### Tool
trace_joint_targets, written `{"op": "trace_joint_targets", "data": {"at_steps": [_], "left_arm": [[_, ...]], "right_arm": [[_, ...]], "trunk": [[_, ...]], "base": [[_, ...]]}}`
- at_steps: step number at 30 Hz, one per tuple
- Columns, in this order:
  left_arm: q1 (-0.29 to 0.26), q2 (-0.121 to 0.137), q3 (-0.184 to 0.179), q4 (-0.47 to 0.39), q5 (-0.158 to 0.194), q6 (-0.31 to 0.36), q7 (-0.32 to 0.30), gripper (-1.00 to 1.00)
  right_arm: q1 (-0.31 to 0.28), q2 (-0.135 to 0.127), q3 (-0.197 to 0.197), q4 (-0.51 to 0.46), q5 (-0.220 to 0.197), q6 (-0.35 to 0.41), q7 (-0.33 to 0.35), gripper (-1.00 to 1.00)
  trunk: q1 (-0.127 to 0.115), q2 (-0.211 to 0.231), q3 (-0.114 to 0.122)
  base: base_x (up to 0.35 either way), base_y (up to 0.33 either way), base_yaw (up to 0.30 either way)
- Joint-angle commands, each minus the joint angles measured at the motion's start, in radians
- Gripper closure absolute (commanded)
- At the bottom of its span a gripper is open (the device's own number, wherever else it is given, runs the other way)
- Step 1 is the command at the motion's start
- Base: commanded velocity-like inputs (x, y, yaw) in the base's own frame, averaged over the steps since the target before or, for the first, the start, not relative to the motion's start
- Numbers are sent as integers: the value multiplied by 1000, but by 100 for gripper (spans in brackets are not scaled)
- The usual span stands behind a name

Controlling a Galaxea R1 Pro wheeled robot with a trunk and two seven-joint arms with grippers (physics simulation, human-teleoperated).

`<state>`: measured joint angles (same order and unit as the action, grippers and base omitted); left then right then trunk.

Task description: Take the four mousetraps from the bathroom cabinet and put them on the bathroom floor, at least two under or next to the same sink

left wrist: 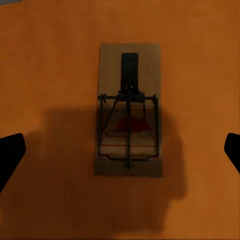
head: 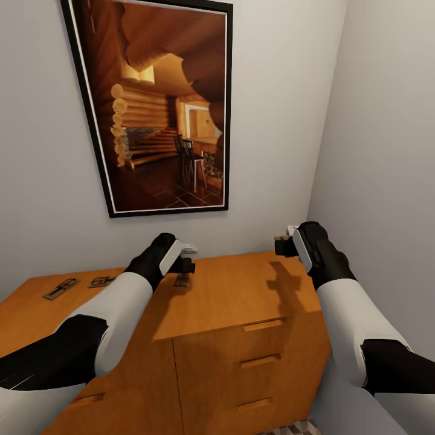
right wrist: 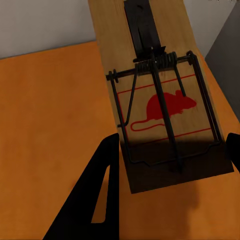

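Observation:
The orange-brown cabinet (head: pixel 241 302) stands against the wall below me. Two mousetraps (head: pixel 60 288) (head: pixel 101 281) lie on the far left of its top. A third mousetrap (left wrist: pixel 129 110) lies flat on the top near the middle (head: pixel 182 280). My left gripper (head: pixel 186 261) hovers straight above it, open, its black fingertips (left wrist: pixel 12 150) wide apart on either side. Over the cabinet's right end, my right gripper (head: pixel 281 241) is shut on a fourth mousetrap (right wrist: pixel 155 100), raised off the top with a shadow beneath it. The red mouse print faces the right wrist camera.
A large framed picture (head: pixel 157 103) of a log cabin hangs on the wall behind the cabinet. A grey side wall (head: pixel 386 151) closes in at the right, near my right arm. A patch of cube-patterned bathroom floor (head: pixel 296 429) shows at the cabinet's foot.

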<state>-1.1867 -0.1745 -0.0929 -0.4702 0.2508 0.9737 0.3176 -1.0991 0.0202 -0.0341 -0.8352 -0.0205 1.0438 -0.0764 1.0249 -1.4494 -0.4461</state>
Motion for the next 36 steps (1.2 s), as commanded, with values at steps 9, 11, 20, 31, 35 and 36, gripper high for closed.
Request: {"op": "trace_joint_targets", "data": {"at_steps": [9, 11, 20, 31, 35, 36], "left_arm": [[-1, 0, -1, 0, 17, -54, 46, -100], [-1, 0, -1, 0, 17, -55, 47, -100], [-1, 0, -2, 27, 20, -60, 49, -100], [-1, 0, -3, 125, 15, -152, 50, -100], [-1, 0, -4, 130, 14, -174, 50, -100], [-1, 0, -5, 130, 14, -176, 50, -100]], "right_arm": [[-1, 0, -3, -1, -4, 3, -6, 100], [-1, 0, -3, -1, -4, 3, -6, 100], [-1, 0, -3, -1, -4, 3, -6, 100], [-1, 0, -3, 24, -4, 3, -6, 100], [-1, 0, -3, 35, -4, 3, -6, 100], [-1, 0, -4, 36, -4, 3, -6, 100]], "trunk": [[0, -1, -1], [0, -1, -1], [0, -1, -1], [0, -1, -1], [0, -1, -1], [0, -1, -1]], "base": [[54, 0, 0], [9, 0, 0], [2, 0, 0], [0, 0, 0], [0, 0, 0], [0, 0, 0]]}}
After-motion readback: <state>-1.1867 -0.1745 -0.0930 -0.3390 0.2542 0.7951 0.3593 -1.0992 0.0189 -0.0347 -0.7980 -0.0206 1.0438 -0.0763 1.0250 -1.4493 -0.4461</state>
